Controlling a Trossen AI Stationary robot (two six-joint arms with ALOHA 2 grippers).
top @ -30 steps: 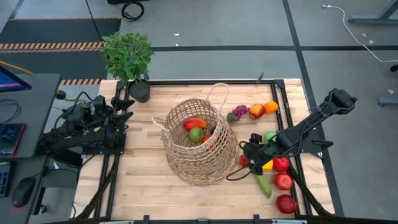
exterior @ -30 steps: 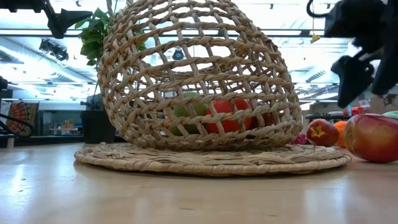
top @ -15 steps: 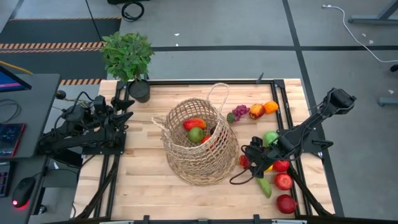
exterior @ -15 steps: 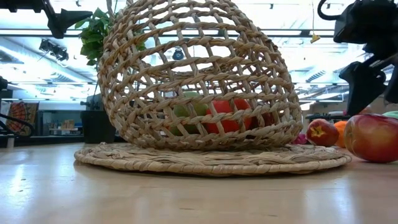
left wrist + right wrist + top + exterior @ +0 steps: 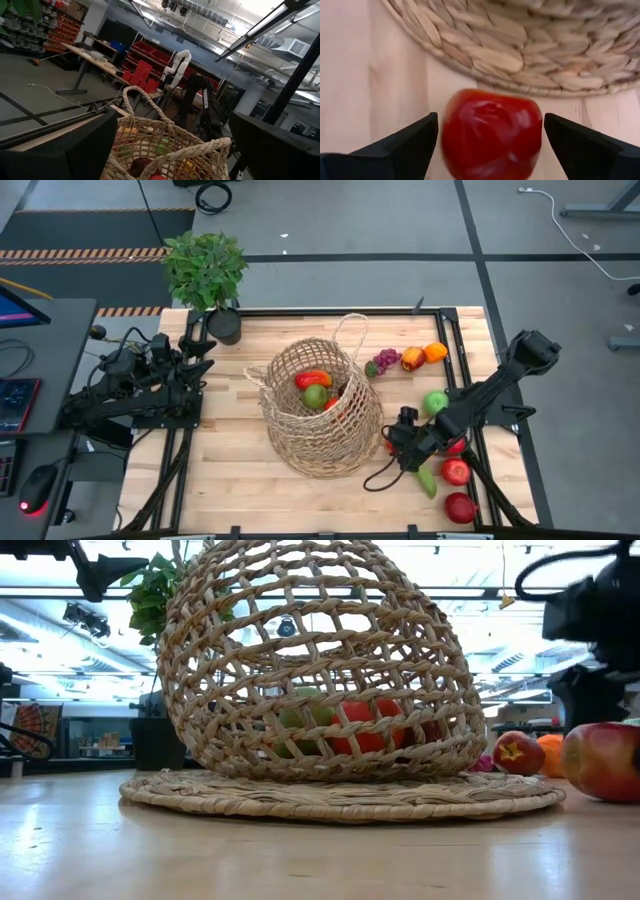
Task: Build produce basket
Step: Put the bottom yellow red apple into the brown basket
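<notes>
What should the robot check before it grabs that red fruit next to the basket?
1. Right tool open: ok, its fingers stand apart on either side of the red fruit.
2. Fruit centred between the fingers: ok in the right wrist view.
3. Fruit free to lift: ok, it sits on the table just beside the basket base, nothing on top of it.
4. Tool low enough to close: cannot tell.
5. Room in the basket: ok, only a few pieces lie inside.
6. Left tool out of the way: ok, parked at the table's left edge, near the potted plant.
</notes>
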